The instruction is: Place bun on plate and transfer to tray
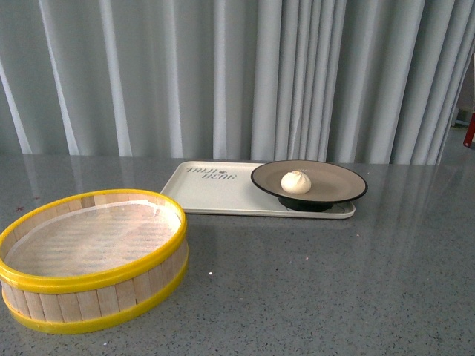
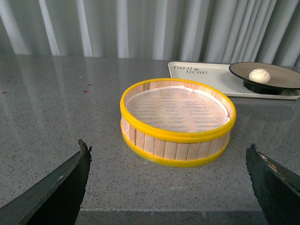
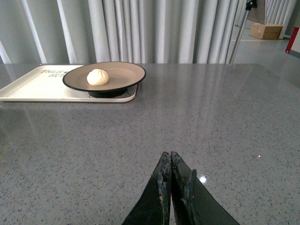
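The white bun (image 1: 295, 182) sits on the tan plate (image 1: 338, 182) with a black rim. The plate stands on the right end of the cream-white tray (image 1: 211, 193). All three also show in the left wrist view, the bun (image 2: 259, 75), the plate (image 2: 281, 77), the tray (image 2: 206, 77), and in the right wrist view, the bun (image 3: 97, 77), the plate (image 3: 124, 75), the tray (image 3: 33, 84). My left gripper (image 2: 168, 152) is open and empty, short of the steamer basket. My right gripper (image 3: 169, 159) is shut and empty, far from the plate. Neither arm shows in the front view.
A round wooden steamer basket (image 1: 93, 256) with yellow rims stands at the front left of the grey speckled table (image 1: 334, 282); it also shows in the left wrist view (image 2: 178, 123). Grey curtains hang behind the table. A cardboard box (image 3: 265, 31) lies on the floor far off.
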Motion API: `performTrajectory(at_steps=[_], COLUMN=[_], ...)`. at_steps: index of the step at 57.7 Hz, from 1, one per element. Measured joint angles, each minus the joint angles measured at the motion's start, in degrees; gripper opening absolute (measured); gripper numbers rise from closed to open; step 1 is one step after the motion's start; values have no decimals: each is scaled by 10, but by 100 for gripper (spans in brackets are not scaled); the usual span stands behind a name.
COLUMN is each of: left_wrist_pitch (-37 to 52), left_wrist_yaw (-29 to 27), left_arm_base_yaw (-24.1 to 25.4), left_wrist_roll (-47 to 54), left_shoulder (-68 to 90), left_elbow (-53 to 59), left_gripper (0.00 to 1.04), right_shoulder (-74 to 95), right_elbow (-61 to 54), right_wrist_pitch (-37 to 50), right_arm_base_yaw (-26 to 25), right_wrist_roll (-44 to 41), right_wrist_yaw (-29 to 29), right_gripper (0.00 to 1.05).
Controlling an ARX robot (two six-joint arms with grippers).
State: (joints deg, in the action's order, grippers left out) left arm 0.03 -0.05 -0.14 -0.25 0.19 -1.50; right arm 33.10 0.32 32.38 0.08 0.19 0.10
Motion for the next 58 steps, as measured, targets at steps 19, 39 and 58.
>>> performTrajectory(at_steps=[19,39,58], left_wrist_pitch=[0,0,0], left_wrist_yaw=[0,0,0], left_arm_base_yaw=[0,0,0], left_wrist_roll=[0,0,0], left_shoulder=[0,0,0], left_elbow=[0,0,0], left_gripper=[98,98,98], right_shoulder=[-110,-200,-315], right_elbow=[0,0,0], right_wrist_pitch=[-102,-191,-320], right_arm_base_yaw=[0,0,0], right_wrist_roll=[0,0,0], right_wrist_yaw=[0,0,-1], right_gripper=[2,2,2])
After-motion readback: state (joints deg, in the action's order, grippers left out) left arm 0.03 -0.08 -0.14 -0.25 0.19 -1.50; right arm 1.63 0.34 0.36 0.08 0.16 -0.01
